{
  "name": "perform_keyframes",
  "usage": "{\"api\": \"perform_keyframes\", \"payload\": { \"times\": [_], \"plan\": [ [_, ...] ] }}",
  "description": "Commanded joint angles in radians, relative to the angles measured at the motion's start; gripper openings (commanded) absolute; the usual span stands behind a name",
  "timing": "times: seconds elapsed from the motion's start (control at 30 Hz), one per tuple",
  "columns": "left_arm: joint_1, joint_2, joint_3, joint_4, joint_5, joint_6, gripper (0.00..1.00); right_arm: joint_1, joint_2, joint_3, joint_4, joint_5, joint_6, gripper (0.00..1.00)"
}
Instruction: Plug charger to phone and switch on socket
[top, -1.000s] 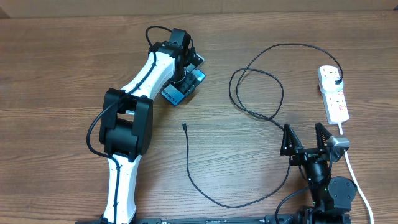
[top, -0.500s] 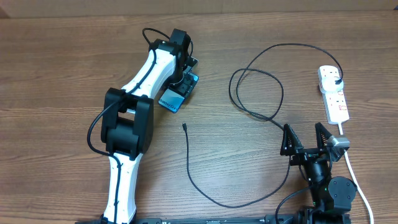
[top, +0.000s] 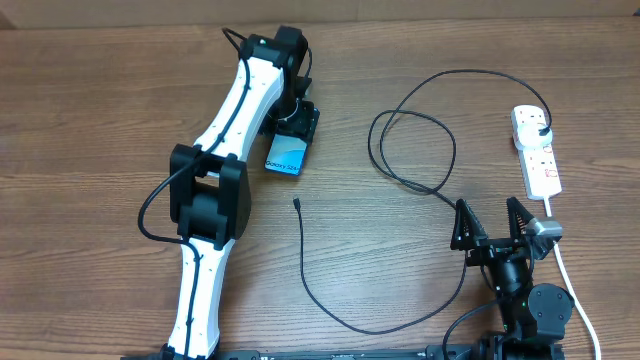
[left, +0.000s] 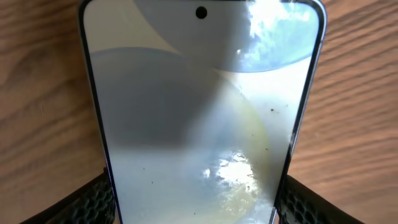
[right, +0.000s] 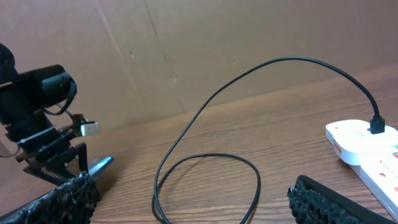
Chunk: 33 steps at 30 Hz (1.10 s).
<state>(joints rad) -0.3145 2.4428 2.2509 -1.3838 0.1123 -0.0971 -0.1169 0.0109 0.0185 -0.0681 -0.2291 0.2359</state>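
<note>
Teal-screened phone (top: 287, 158), upper centre; left gripper (left: 194, 202) clamped across its sides. Right gripper (top: 492, 222) gapes wide, lower right. Port end sticks out clear of the wrist, toward the charger tip (top: 298, 203), mid-frame.

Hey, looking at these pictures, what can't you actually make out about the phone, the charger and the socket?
Left wrist view: the phone runs off the bottom edge, so its port end is cut off.
Overhead: the socket switches are too small to read as on or off. The charger tip is too small to tell its type.
Right wrist view: the socket is mostly cut off by the right edge.
</note>
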Motion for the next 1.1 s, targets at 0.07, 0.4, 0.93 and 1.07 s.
{"api": "perform_keyframes", "payload": {
  "times": [0.07, 0.4, 0.93, 1.07],
  "plan": [
    [0.006, -0.008, 0.059, -0.058, 0.089, -0.077, 0.53, 0.005, -0.007, -0.011, 0.006, 0.000, 0.003, 1.00],
    [0.049, -0.008, 0.059, -0.183, 0.258, -0.122, 0.32, 0.005, -0.007, -0.011, 0.006, 0.000, 0.003, 1.00],
    [0.061, -0.008, 0.059, -0.131, 0.729, -0.432, 0.04, 0.005, -0.007, -0.011, 0.016, -0.626, 0.189, 1.00],
    [0.064, -0.008, 0.059, -0.141, 0.732, -0.555, 0.04, 0.005, -0.007, -0.011, 0.006, -0.761, 0.221, 1.00]
  ]
}}
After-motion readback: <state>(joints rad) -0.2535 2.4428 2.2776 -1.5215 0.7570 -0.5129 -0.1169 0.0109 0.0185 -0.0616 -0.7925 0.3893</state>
